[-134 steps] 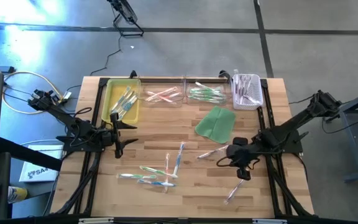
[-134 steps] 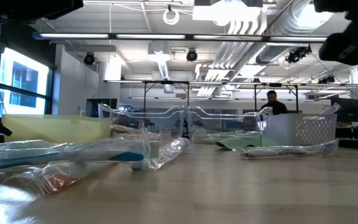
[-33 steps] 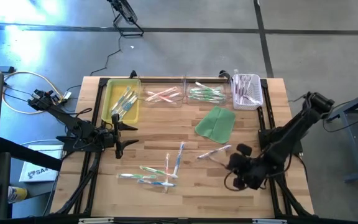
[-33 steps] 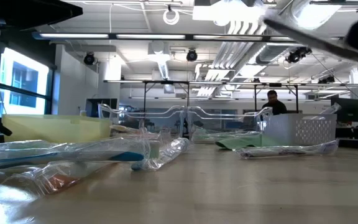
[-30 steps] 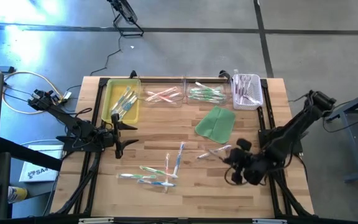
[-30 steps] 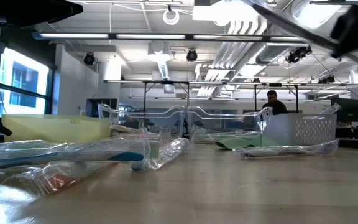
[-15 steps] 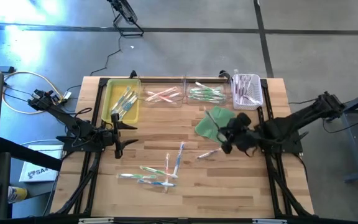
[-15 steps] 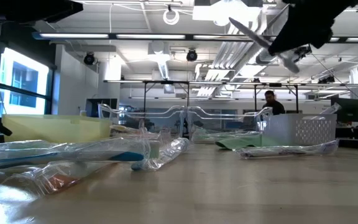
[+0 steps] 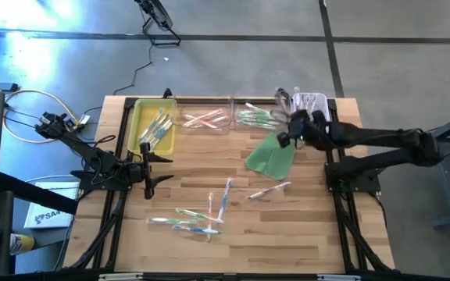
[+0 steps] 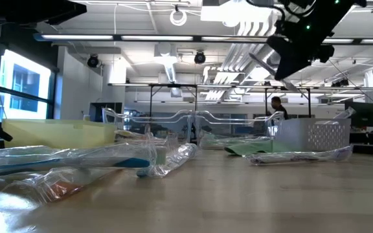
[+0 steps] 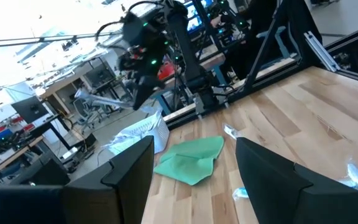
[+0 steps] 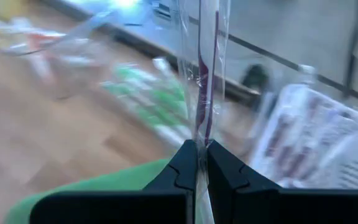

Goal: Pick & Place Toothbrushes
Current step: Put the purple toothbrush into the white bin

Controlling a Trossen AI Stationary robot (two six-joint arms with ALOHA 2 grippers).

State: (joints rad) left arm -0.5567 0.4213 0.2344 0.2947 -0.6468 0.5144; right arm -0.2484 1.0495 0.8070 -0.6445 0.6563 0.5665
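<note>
Wrapped toothbrush (image 12: 202,74) cut off by frame edge; bins behind blurred, contents unreadable.

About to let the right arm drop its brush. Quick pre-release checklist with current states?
1. Grip: right gripper fingers shut on the purple toothbrush in clear wrapper: ok.
2. Position: right gripper is up by the white perforated basket, at its inner edge rather than centred over it: not ok yet.
3. Match: basket already holds purple-toned brushes: ok.
4. Toothbrush hanging clear of the flat green cloth: cannot tell.
5. Left gripper open, parked at the table's left side, out of the way: ok.
6. Loose toothbrushes remaining mid-table: task not done.
</note>
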